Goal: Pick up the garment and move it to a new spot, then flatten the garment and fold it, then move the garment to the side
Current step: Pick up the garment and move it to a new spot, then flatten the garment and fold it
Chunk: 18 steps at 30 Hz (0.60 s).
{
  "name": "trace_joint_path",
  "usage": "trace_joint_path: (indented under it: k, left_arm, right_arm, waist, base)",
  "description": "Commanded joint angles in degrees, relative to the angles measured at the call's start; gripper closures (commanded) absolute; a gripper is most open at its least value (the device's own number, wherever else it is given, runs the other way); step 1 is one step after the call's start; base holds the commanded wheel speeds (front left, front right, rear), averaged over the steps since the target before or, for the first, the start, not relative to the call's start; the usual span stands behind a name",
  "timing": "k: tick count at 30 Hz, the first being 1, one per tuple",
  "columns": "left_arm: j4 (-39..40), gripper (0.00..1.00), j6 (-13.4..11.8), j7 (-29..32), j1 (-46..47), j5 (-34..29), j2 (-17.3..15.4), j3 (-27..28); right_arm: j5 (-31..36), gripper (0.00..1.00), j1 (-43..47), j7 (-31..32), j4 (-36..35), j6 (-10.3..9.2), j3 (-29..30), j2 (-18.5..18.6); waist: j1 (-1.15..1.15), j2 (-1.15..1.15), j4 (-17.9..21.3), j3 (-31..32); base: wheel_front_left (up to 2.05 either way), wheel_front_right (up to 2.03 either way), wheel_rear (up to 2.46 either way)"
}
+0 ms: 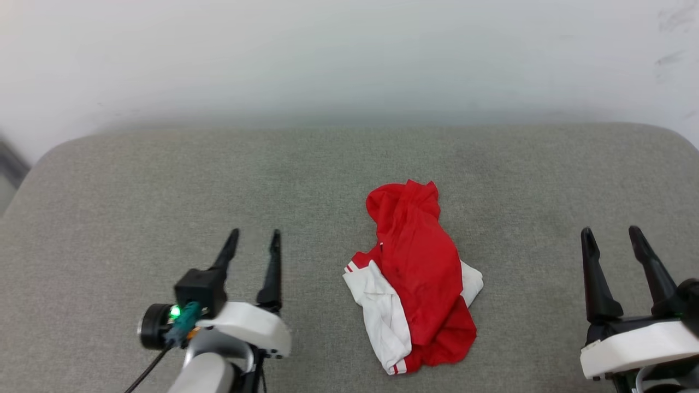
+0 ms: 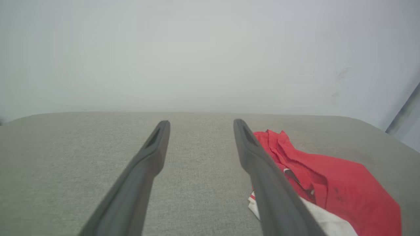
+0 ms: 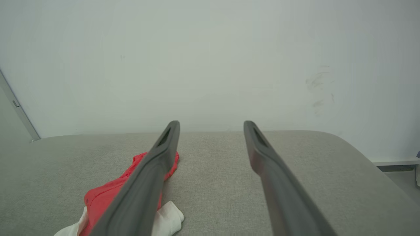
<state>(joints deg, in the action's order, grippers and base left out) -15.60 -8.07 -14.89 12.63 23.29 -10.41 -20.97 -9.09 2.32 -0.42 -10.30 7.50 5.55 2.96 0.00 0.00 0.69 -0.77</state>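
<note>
Grey padded surface [image 1: 109, 191]: garment [image 1: 418, 273] crumpled near centre, between both grippers, touching neither. Head view catches the striped sleeve trim [image 1: 349, 267]; left wrist view catches a dark-edged fold [image 2: 297, 178]. Left gripper [image 1: 255, 233], right gripper [image 1: 610, 231]: fingers spread, empty.

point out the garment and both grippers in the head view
garment [image 1: 420, 273], head view, on its red middle panel
left gripper [image 1: 255, 233], head view, midway between its fingertips
right gripper [image 1: 610, 231], head view, midway between its fingertips
</note>
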Motion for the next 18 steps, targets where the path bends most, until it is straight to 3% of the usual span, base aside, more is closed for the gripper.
trace_joint_path:
  k: [1,6,18]
  left_arm:
    - [0.69,0.00,-0.31,-0.34,-0.95,-0.04,-0.52,0.49]
    - [3.33,0.00,-0.64,-0.33,-3.65,0.45,-2.97,2.18]
    - [5.54,0.00,-1.51,0.97,-4.73,0.58,-3.75,1.80]
  right_arm:
    - [-0.42,0.00,0.99,0.16,0.20,-0.02,0.09,-0.08]
    - [-0.16,0.00,2.41,0.81,0.27,-0.02,-0.47,-0.09]
    - [1.08,0.00,1.57,1.52,-0.43,-0.02,-1.80,-0.09]
  waist:
    - [0.00,0.00,-0.27,0.45]
    - [0.00,0.00,-0.29,1.17]
    - [0.00,0.00,0.44,0.88]
  base:
    - [0.00,0.00,0.00]
    - [0.00,0.00,0.00]
    - [0.00,0.00,0.00]
